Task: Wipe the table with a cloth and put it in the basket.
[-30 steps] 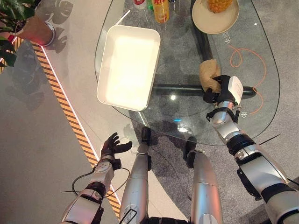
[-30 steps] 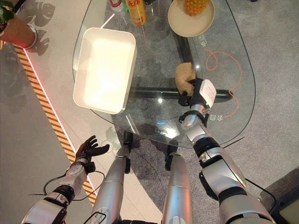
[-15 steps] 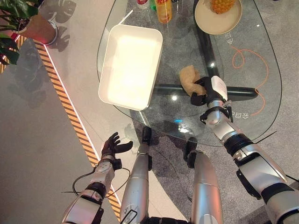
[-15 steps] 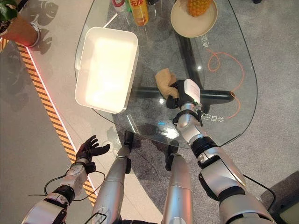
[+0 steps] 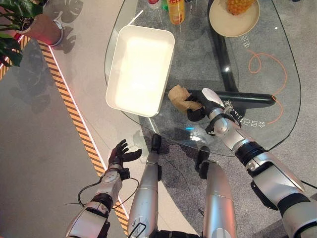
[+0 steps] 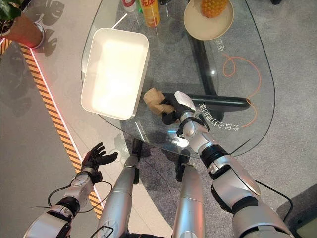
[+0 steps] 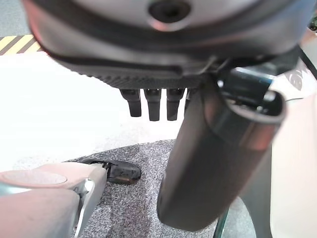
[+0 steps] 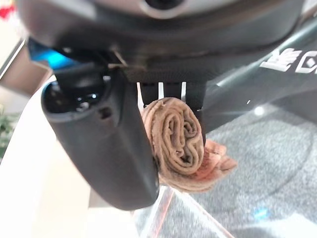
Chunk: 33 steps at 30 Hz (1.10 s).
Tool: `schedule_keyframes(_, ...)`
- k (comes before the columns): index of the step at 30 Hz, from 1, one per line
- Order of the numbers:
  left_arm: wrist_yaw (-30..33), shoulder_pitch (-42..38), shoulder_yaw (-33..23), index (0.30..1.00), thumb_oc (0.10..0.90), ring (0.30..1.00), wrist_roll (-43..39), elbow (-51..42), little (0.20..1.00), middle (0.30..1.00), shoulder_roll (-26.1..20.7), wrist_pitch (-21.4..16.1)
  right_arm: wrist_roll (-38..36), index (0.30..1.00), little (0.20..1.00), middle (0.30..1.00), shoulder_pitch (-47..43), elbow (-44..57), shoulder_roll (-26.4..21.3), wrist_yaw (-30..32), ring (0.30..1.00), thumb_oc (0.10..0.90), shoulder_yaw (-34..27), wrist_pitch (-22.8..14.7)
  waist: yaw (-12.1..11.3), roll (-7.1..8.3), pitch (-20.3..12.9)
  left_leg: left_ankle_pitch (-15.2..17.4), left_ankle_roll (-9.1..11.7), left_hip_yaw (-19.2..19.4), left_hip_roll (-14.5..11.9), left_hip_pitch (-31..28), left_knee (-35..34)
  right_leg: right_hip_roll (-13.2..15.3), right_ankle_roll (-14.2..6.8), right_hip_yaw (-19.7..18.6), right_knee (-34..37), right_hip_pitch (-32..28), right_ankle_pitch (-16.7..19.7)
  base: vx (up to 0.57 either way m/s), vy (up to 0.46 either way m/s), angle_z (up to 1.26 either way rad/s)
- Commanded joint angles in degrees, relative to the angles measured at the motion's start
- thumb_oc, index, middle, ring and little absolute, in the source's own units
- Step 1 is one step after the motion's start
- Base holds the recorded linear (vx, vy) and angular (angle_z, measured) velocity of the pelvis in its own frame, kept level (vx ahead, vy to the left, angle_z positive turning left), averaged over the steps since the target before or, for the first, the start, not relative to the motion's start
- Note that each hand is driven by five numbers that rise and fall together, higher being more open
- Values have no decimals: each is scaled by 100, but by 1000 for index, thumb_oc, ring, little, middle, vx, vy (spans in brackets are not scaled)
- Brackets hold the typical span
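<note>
A crumpled tan cloth (image 5: 180,96) lies on the glass table (image 5: 257,84), just right of the white basket (image 5: 140,69). My right hand (image 5: 203,104) is shut on the cloth, which sticks out to the hand's left. In the right wrist view the bunched cloth (image 8: 178,141) is pinched between thumb and fingers (image 8: 161,91). The white rectangular basket (image 6: 115,72) stands on the table's left part with nothing in it. My left hand (image 5: 119,154) hangs low beside the table with its fingers spread, holding nothing.
At the table's far edge stand a yellow bottle (image 5: 175,11) with other bottles and a beige plate (image 5: 234,22) bearing a pineapple. An orange line printed on the glass loops at the right. A striped floor line (image 5: 74,119) and a potted plant (image 5: 29,25) are at the left.
My right hand has slid the cloth leftwards across the glass, from near the table's middle-right to right beside the basket. The left hand has stayed where it was.
</note>
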<state>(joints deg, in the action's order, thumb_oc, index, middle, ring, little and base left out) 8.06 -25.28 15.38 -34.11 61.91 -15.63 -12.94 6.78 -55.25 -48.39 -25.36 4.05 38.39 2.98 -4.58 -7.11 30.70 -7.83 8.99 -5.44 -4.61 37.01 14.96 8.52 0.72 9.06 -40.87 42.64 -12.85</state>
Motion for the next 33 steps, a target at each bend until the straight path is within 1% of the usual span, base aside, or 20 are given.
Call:
schedule_keyframes(1, 123, -34, 50, 900, 800, 900, 99, -19, 900, 900, -172, -144, 28, 300, 200, 300, -74, 399, 437, -891, 300, 100, 556, -390, -77, 147, -90, 787, -640, 704, 721, 31, 699, -81, -167, 138, 1346, -258, 895, 0, 0, 0)
schedule_keyframes(7, 119, -44, 42, 900, 800, 900, 109, -41, 900, 900, -200, -107, 9, 300, 200, 300, -20, 476, 438, -1173, 300, 100, 608, -363, -75, 161, -90, 773, -641, 702, 721, 65, 716, -75, -163, 149, 1338, -230, 909, 0, 0, 0)
schedule_keyframes(13, 110, -39, 37, 900, 800, 900, 132, -39, 900, 900, -195, -110, 65, 300, 200, 300, 1, 476, 421, -1174, 300, 100, 598, -290, -75, 166, -90, 770, -647, 705, 716, 72, 713, -73, -160, 151, 1344, -220, 919, 0, 0, 0)
schedule_keyframes(19, 97, -46, 37, 900, 800, 900, 127, -29, 900, 900, -219, -111, 80, 300, 200, 300, 5, 448, 400, -1453, 300, 100, 611, -292, -77, 179, -90, 757, -658, 688, 720, 109, 719, -94, -152, 152, 1327, -176, 930, 0, 0, 0)
schedule_keyframes(25, 89, -78, 42, 900, 800, 900, 106, -14, 900, 900, -224, -81, 9, 300, 200, 300, 3, 399, 384, -1227, 300, 100, 552, -261, -69, 181, -90, 759, -668, 695, 711, 112, 734, -92, -150, 138, 1308, -167, 935, 0, 0, 0)
schedule_keyframes(28, 112, -75, 54, 900, 800, 900, 91, -15, 900, 900, -224, -86, -33, 300, 200, 300, 1, 355, 318, -800, 300, 100, 436, -165, -61, 181, -90, 748, -667, 700, 703, 119, 725, -95, -156, 132, 1329, -164, 958, 0, 0, 0)
schedule_keyframes(29, 111, -75, 57, 900, 800, 900, 89, -14, 900, 900, -226, -89, -37, 300, 200, 300, -7, 336, 307, -750, 300, 100, 420, -157, -61, 179, -90, 748, -668, 702, 701, 123, 726, -94, -156, 132, 1328, -160, 960, 0, 0, 0)
schedule_keyframes(33, 64, -94, 34, 900, 800, 900, 47, 41, 900, 900, -263, -118, -144, 300, 200, 300, -107, 129, 125, -11, 300, 100, 132, -124, -45, 170, -90, 758, -681, 718, 680, 133, 730, -99, -170, 114, 1304, -138, 971, 0, 0, 0)
